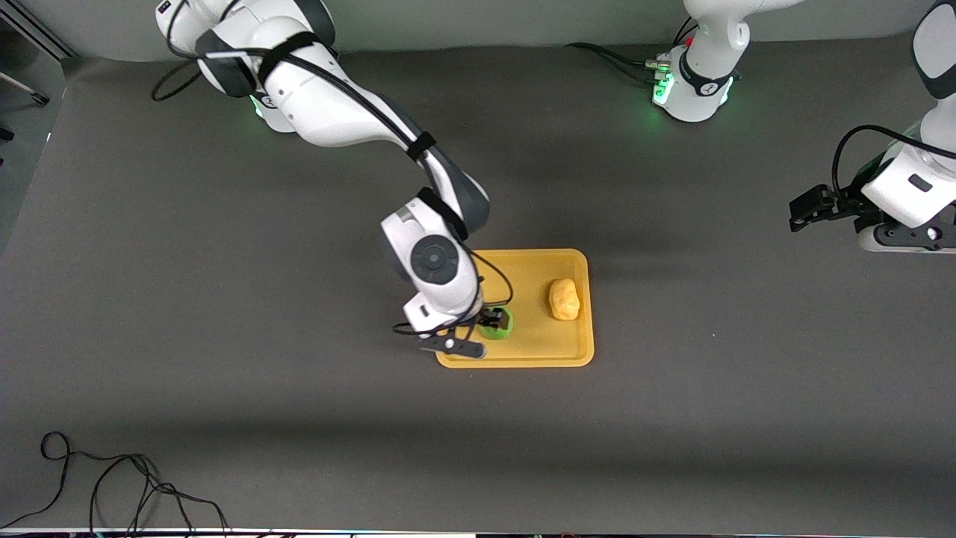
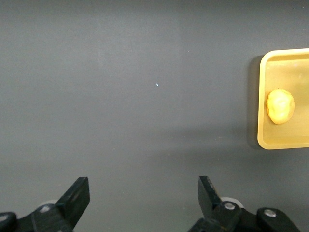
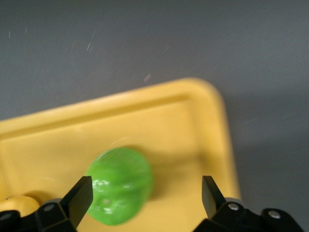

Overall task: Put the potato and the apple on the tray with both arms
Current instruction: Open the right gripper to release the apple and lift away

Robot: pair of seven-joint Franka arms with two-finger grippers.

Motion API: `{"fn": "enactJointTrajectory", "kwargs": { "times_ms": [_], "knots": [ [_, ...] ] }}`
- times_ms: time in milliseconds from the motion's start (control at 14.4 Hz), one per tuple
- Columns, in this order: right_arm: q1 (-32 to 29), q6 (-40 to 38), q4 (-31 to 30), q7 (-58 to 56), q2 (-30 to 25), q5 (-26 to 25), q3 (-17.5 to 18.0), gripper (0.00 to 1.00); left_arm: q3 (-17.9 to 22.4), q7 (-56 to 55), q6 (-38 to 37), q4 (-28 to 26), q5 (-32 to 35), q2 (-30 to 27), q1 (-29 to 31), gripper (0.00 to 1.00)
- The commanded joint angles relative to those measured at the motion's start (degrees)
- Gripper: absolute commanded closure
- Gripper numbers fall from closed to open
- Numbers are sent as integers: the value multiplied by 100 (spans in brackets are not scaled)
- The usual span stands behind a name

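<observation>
The orange-yellow tray [image 1: 515, 355] lies mid-table. The potato [image 1: 564, 299] rests on it toward the left arm's end; it also shows in the left wrist view [image 2: 280, 106] on the tray [image 2: 263, 96]. The green apple [image 1: 496, 325] lies on the tray toward the right arm's end. My right gripper [image 1: 489, 320] is open just above the apple; in the right wrist view the apple [image 3: 120, 186] lies on the tray [image 3: 203, 125] between the spread fingers, close to one of them. My left gripper [image 1: 803, 213] is open and empty, waiting over bare table at the left arm's end; its fingertips [image 2: 79, 193] show over the mat.
Dark grey mat covers the table. A loose black cable [image 1: 112, 486] lies near the front edge toward the right arm's end. Cables run by the left arm's base [image 1: 691, 86].
</observation>
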Motion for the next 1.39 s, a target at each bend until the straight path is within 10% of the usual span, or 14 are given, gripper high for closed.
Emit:
{"fn": "enactJointTrajectory", "kwargs": {
  "times_ms": [0,972,1181,1319],
  "knots": [
    [-537,-812,-192,-457,-719,-58,16,0,-1,127,-111,-25,-63,-94,42,0],
    [-1127,-2192,-2680,-3112,-4358,-471,-1469,0,-1,118,-32,-52,-54,-58,33,0],
    [-1478,-2274,-2732,-3130,-4482,-471,-1374,0,-1,118,-14,-60,-46,-41,24,0],
    [-2422,-2212,-2733,-3165,-4456,-454,-526,0,-9,83,-23,-52,-46,-50,15,0]
  ]
}}
